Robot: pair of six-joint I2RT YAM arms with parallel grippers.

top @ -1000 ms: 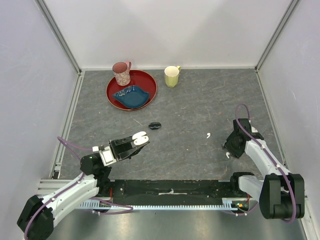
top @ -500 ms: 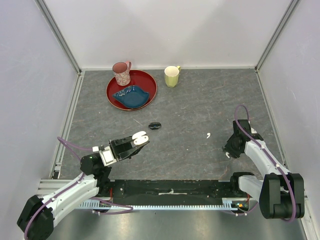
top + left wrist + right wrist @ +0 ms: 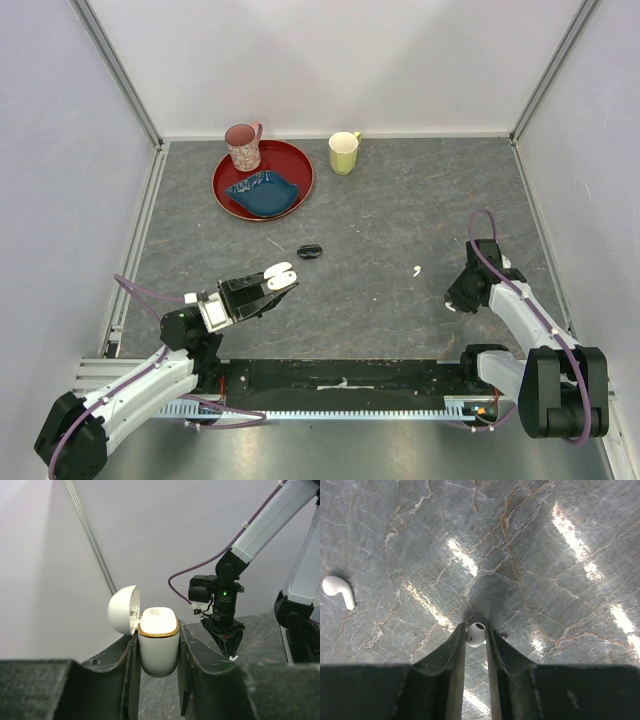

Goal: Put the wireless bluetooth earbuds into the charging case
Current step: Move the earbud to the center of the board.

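Top: right gripper (image 3: pixel 455 302), far right, has edged nearer and left within the last second, jaws narrowing, so grasp under way. Loose earbud (image 3: pixel 417 270) lies left of it, farther. Left gripper (image 3: pixel 272 281) clamped on charging case (image 3: pixel 283 275), near left, off table (image 3: pixel 380 220).
Left wrist: case lid (image 3: pixel 123 610) open, opening up.
Right wrist: fingers touch both sides of gripped earbud (image 3: pixel 476 634), resting on table.

Even, bright overhead light leaves only soft shadows in the top view. In the right wrist view, white glare streaks cross the table (image 3: pixel 395 530) at centre and right, and the loose earbud (image 3: pixel 337 591) at left casts a faint shadow. Both wrist views are dark and blurred along the bottom edge.
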